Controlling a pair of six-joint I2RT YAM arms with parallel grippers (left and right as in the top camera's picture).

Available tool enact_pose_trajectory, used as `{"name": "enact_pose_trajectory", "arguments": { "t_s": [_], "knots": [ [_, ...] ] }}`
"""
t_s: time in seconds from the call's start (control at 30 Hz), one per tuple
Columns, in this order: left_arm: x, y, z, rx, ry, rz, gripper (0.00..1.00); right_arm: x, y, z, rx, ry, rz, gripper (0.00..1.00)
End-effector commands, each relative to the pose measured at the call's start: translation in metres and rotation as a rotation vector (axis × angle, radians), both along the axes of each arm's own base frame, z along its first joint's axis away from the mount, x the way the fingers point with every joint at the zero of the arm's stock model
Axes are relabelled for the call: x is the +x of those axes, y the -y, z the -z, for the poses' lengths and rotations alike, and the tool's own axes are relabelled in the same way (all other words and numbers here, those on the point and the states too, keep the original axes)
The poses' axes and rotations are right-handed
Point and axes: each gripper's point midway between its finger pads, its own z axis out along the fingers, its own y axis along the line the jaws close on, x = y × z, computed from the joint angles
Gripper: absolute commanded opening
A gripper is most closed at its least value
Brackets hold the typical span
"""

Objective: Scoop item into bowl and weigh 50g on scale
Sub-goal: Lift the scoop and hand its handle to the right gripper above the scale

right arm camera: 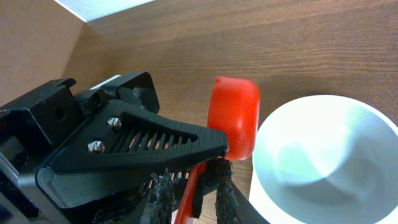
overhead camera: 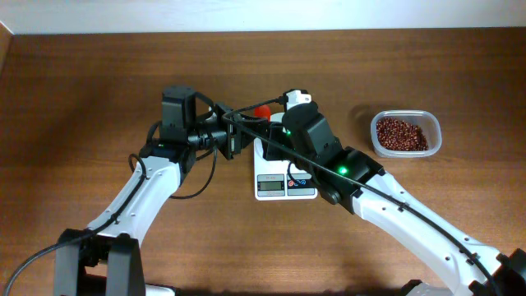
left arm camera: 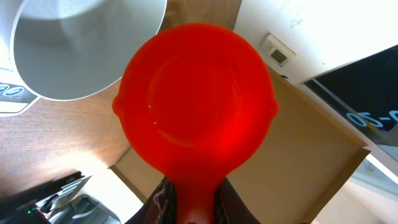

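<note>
While the left gripper [left arm camera: 194, 204], reaching beside the bowl [right arm camera: 323, 158], clamps the scoop [left arm camera: 196, 112], the right gripper [right arm camera: 193, 190] straddles its handle [right arm camera: 186, 206], grip unclear.

Left end effector [left arm camera: 189, 202] clamped; right end effector [right arm camera: 190, 196] narrowly parted.

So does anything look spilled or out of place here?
Nothing spilled: the beans sit in their tub, and the bowl looks empty. One oddity: the empty red scoop is held in the left jaws while the right jaws straddle its handle too.
</note>
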Motion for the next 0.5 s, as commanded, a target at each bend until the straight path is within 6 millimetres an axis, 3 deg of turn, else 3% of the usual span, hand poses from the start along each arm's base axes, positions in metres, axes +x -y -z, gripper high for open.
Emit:
{"name": "enact_pose_trajectory", "arguments": {
  "t_s": [0.0,0.2,0.47],
  "knots": [
    [-0.0057,0.003,-0.0092,-0.013,0.03,0.031,0.0,0.0064,0.0002,-0.0071,0.0,0.027,0.025,0.22],
    [-0.0062,0.0033,-0.0095,-0.015,0.03,0.034,0.0,0.0063,0.0003,-0.0069,-0.001,0.027,0.025,0.19],
    [-0.0066,0.0036,-0.0099,-0.017,0.03,0.037,0.0,0.0055,0.0007,-0.0048,-0.006,0.02,0.024,0.25]
  ]
}}
